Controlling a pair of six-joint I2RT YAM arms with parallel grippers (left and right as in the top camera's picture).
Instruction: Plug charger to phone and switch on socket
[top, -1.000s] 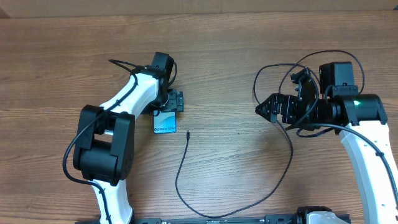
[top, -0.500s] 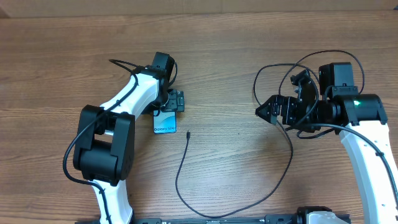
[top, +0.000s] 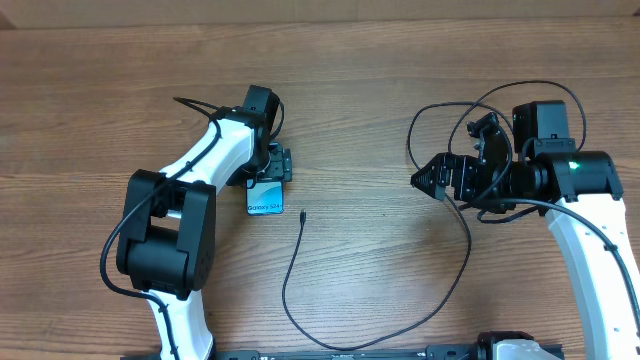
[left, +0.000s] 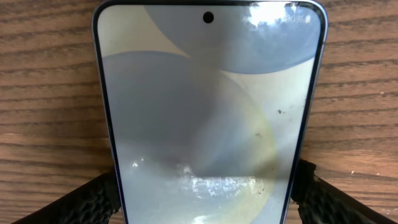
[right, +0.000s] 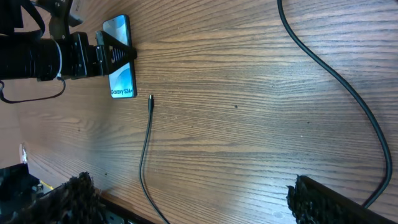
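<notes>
Left fingers (left: 93, 199) straddle the phone (left: 205, 124), one at each long edge; whether they pinch it cannot be told. Right fingers (right: 329, 199) hang wide apart, empty, above the surface (top: 380, 90). Between the arms lies the charger (top: 290, 270), its tip just beside the phone, not touching.

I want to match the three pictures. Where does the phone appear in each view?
Overhead: the phone lies left of centre.
Left wrist: the phone fills the middle of the picture.
Right wrist: the phone is small, at the upper left.
Shared landmark: the left gripper's black fingers sit at the phone's sides in every view.
</notes>
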